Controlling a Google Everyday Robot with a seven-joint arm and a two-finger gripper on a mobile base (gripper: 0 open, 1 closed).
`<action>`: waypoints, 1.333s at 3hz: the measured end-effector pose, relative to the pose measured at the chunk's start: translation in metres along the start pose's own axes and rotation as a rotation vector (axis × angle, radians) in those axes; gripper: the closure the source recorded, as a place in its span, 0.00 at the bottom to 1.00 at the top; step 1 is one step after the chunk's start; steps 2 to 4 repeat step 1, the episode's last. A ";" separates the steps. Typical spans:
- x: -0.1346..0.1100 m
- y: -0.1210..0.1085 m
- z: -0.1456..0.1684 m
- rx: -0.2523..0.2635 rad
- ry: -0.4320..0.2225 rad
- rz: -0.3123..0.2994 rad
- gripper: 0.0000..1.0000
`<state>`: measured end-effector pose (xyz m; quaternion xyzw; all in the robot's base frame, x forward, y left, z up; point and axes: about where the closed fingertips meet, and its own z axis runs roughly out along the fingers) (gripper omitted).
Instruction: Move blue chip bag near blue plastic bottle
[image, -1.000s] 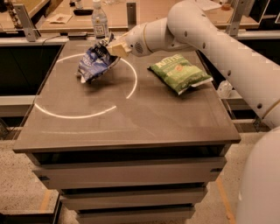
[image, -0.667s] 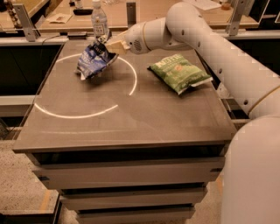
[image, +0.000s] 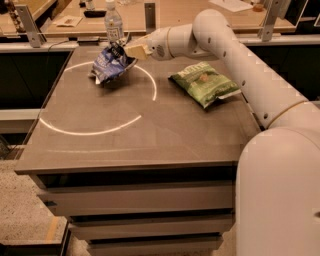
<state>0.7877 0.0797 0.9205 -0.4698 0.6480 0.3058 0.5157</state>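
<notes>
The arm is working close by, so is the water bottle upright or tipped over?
Upright: the blue plastic bottle stands cap up at the table's far edge, just behind the blue chip bag held by the gripper.

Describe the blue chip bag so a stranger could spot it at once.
On the grey table, look to the far left corner, by the blue plastic bottle. The blue chip bag sits there, crumpled, the gripper at its upper right edge. Unlike the green chip bag further right, it is dark blue.
</notes>
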 end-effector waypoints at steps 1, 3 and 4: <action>0.009 -0.011 -0.002 0.003 -0.004 0.032 0.81; 0.009 -0.011 -0.002 0.003 -0.004 0.032 0.81; 0.009 -0.011 -0.002 0.003 -0.004 0.032 0.81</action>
